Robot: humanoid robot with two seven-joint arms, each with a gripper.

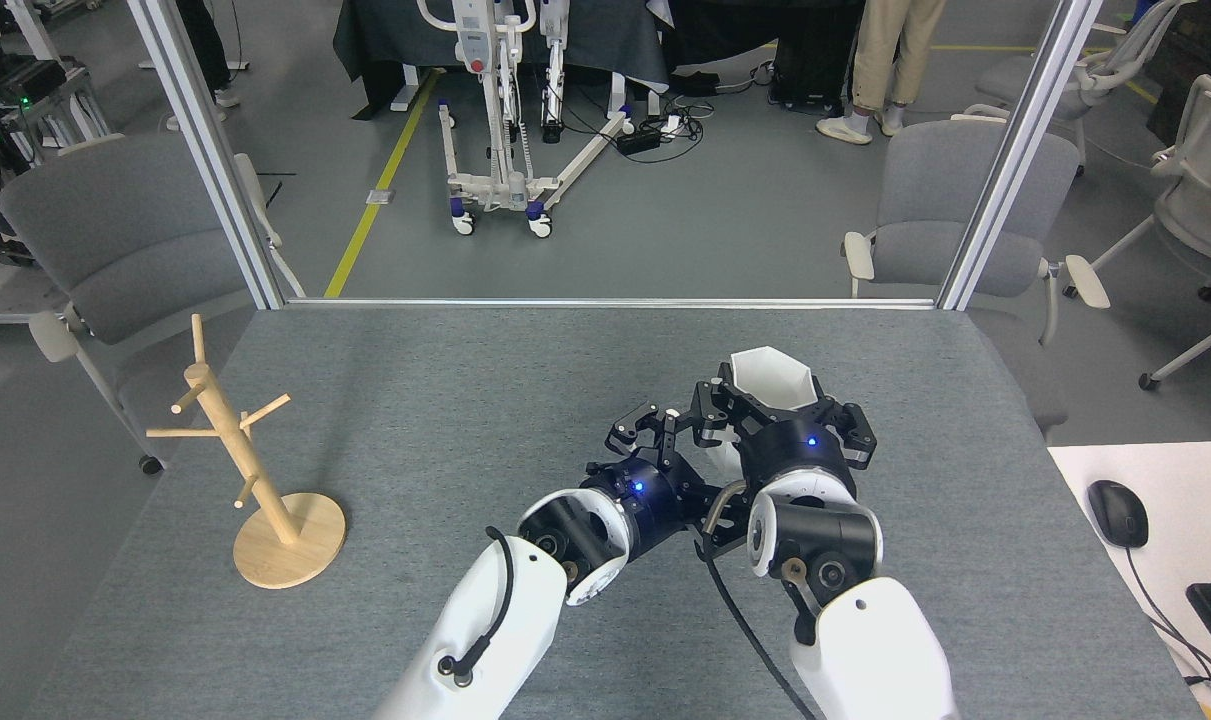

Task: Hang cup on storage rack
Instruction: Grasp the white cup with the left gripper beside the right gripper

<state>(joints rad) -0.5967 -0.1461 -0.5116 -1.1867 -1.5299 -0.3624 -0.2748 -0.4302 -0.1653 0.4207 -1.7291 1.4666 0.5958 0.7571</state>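
Head view: white cup [771,377], hollow bare, clamped in right gripper [777,412]; left gripper [657,424] spread, holding nothing.

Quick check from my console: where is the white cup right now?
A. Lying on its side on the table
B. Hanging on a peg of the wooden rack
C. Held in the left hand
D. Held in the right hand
D: the right hand is closed around the cup, rim up, far from the storage rack at the table's left.
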